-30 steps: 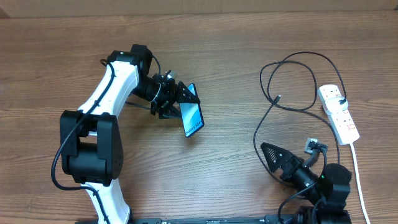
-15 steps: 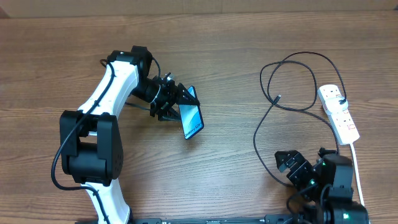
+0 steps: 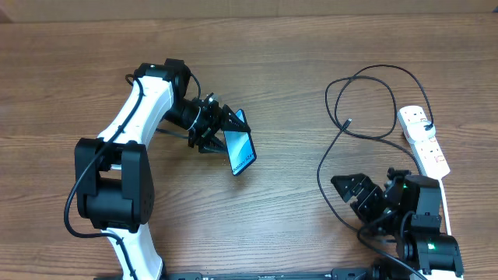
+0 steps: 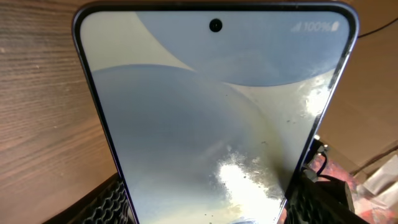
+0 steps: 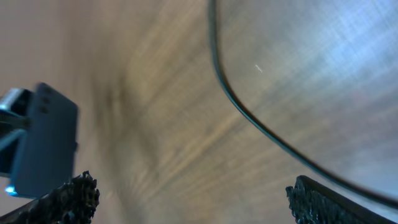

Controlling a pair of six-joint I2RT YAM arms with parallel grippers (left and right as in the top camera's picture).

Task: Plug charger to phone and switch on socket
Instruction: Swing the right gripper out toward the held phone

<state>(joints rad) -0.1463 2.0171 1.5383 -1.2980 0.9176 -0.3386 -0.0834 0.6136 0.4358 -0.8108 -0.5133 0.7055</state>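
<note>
Gripping the phone by its long edges, the left end effector held it tilted over the left half of the wooden counter. In the left wrist view the lit screen filled most of the frame, camera hole at the top, with a meshed pad showing at each lower corner against the phone's sides.

At the front right, the right end effector had its jaws wide apart with nothing between them. Its wrist view was blurred; the dark slab at the left edge was probably the phone's back.

The charger lay in loose loops on the right side, one end reaching the socket. Its small connector tip rested on the wood, well apart from the phone. The socket sat by the right edge, its thick white cord running toward the front.
</note>
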